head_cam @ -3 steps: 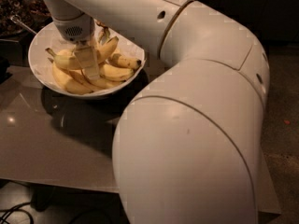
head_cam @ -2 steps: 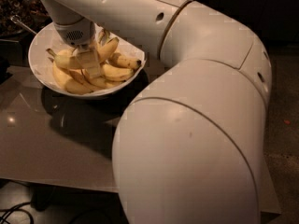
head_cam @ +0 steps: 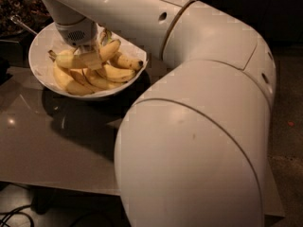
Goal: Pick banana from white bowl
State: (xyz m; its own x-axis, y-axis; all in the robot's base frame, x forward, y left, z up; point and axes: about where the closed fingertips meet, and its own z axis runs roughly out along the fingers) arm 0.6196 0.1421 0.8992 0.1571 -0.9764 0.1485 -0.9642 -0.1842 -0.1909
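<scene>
The white bowl [head_cam: 39, 72] stands on the table at the upper left and holds several yellow bananas. My gripper [head_cam: 89, 58] reaches down into the bowl from the arm above. It is shut on the right end of the banana [head_cam: 66, 60], which lies level above the others with its brownish stem pointing left. One pale finger [head_cam: 93, 60] lies across that end. Shorter bananas [head_cam: 113, 72] lie under and to the right of the gripper.
The bowl sits on a glossy grey table [head_cam: 42, 141]. My arm's large white shell [head_cam: 199, 141] fills the right and lower part of the view. A dark object with a metal rod [head_cam: 19, 22] lies behind the bowl at the far left.
The gripper has stayed almost in place over the bowl. The banana at its fingers now sits slightly higher than the others.
</scene>
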